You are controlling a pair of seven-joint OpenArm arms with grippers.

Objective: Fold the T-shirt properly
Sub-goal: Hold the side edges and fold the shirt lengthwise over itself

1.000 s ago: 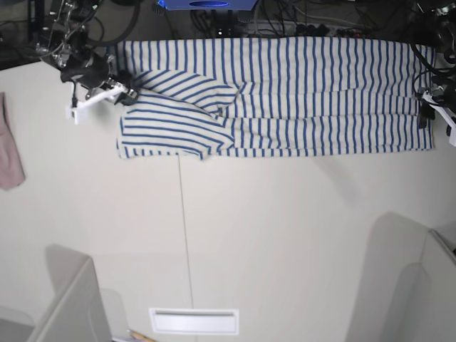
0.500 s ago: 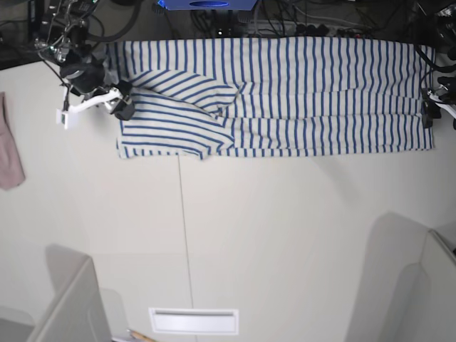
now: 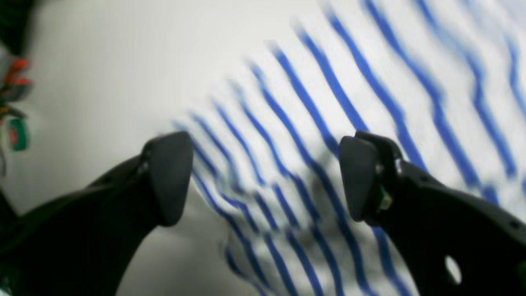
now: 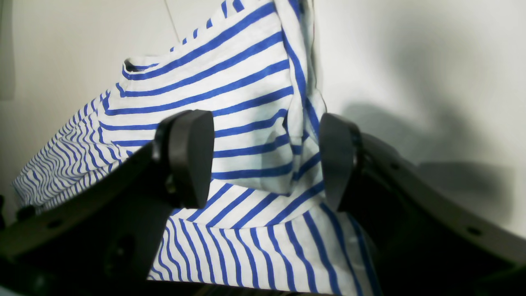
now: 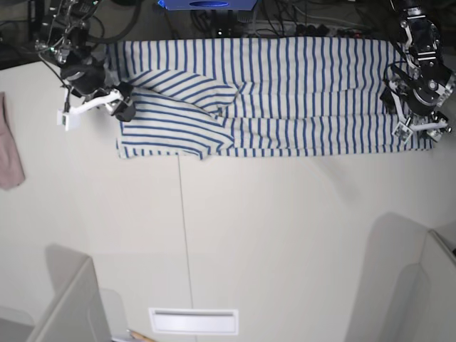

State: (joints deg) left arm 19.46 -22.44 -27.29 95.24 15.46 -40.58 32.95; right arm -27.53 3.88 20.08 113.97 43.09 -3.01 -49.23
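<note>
The T-shirt (image 5: 285, 92), white with thin blue stripes, lies spread along the table's far edge, with a sleeve folded over its left part. My right gripper (image 5: 117, 101) is at the shirt's left end. In the right wrist view it (image 4: 265, 160) is open, and its fingers (image 4: 193, 160) straddle a raised fold of the shirt (image 4: 246, 102) without closing on it. My left gripper (image 5: 417, 125) is over the shirt's right end. In the left wrist view it (image 3: 263, 176) is open just above the striped cloth (image 3: 349, 82) near its edge.
A plain pinkish cloth (image 5: 8, 142) lies at the table's left edge. Cables and a blue box (image 5: 206, 4) run behind the shirt. A white slot (image 5: 194, 320) sits near the front edge. Grey upright panels (image 5: 71, 299) stand at both front corners.
My left arm has swung in from the table's right edge to over the shirt's right end. My right gripper shifted slightly left a second ago and has since held still.
</note>
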